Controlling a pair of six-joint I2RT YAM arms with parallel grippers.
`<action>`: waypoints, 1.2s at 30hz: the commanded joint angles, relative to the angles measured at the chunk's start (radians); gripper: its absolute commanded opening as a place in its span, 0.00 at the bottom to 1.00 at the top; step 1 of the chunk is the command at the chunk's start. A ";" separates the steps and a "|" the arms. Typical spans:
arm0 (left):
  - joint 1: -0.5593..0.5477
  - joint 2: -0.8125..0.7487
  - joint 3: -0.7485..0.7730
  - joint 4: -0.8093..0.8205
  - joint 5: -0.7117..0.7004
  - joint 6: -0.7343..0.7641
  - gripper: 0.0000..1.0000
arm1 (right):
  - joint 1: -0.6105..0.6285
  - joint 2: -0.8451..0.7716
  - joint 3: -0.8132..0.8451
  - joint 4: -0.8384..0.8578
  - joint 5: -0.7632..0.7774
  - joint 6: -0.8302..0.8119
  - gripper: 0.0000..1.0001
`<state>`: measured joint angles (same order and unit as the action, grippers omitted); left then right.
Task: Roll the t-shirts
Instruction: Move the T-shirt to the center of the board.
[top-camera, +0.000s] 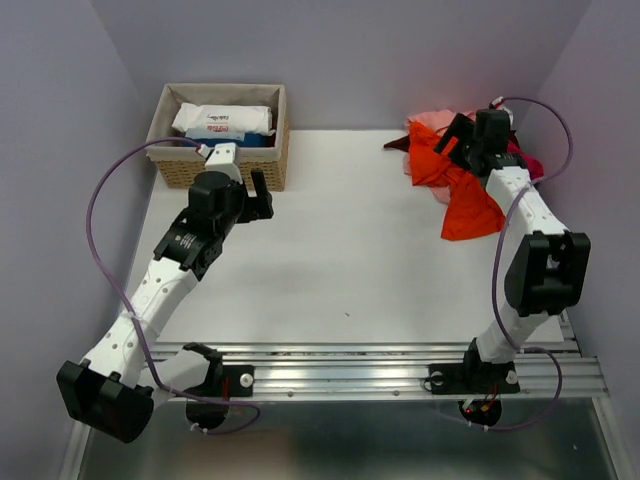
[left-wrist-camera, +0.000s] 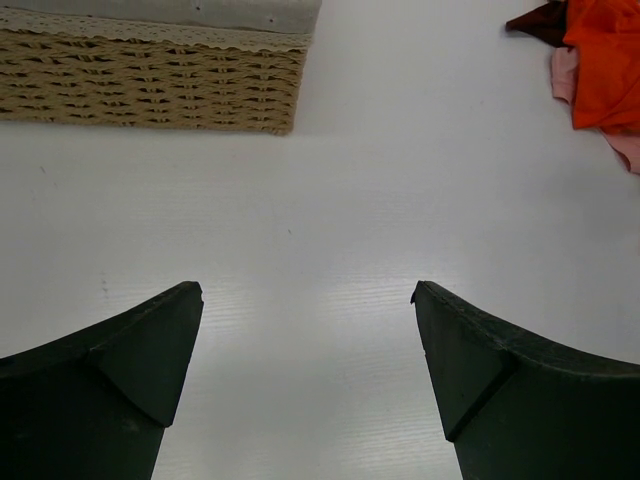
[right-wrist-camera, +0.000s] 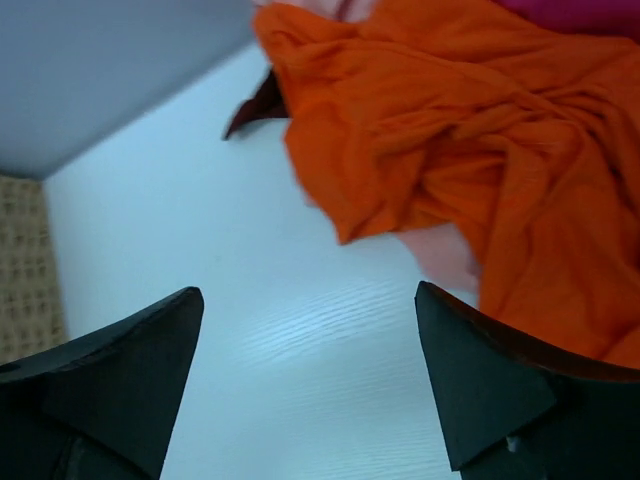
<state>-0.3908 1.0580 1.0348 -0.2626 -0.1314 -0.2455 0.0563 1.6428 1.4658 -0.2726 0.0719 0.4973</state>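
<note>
The t-shirts lie in a crumpled heap at the back right of the table. An orange-red t-shirt (top-camera: 468, 200) is on top, with a salmon-pink one (top-camera: 432, 120), a dark maroon one (top-camera: 397, 143) and a magenta one (top-camera: 537, 165) showing around it. My right gripper (top-camera: 448, 138) hovers at the heap's left edge. In the right wrist view that gripper (right-wrist-camera: 308, 295) is open over bare table, with the orange-red shirt (right-wrist-camera: 470, 130) just beyond and to the right of its fingertips and pink cloth (right-wrist-camera: 445, 250) beneath. My left gripper (top-camera: 262, 195) (left-wrist-camera: 308, 295) is open and empty over the table, far from the shirts (left-wrist-camera: 605, 60).
A wicker basket (top-camera: 170, 170) (left-wrist-camera: 150, 85) holding white and blue packets (top-camera: 222, 120) stands at the back left, just beyond my left gripper. Purple-grey walls close in the table on three sides. A metal rail (top-camera: 350, 365) runs along the near edge.
</note>
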 joint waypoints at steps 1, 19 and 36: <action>-0.002 -0.041 -0.001 0.019 -0.002 -0.006 0.99 | -0.099 0.130 0.102 -0.114 0.102 -0.026 0.96; -0.002 -0.036 -0.004 0.016 -0.004 -0.014 0.99 | -0.138 0.384 0.265 -0.099 0.178 0.012 0.01; 0.000 -0.030 0.002 0.037 -0.048 -0.050 0.99 | 0.275 -0.235 -0.128 0.044 0.009 0.040 0.01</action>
<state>-0.3908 1.0454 1.0344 -0.2657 -0.1398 -0.2668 0.2176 1.4376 1.3972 -0.2771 0.1303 0.5064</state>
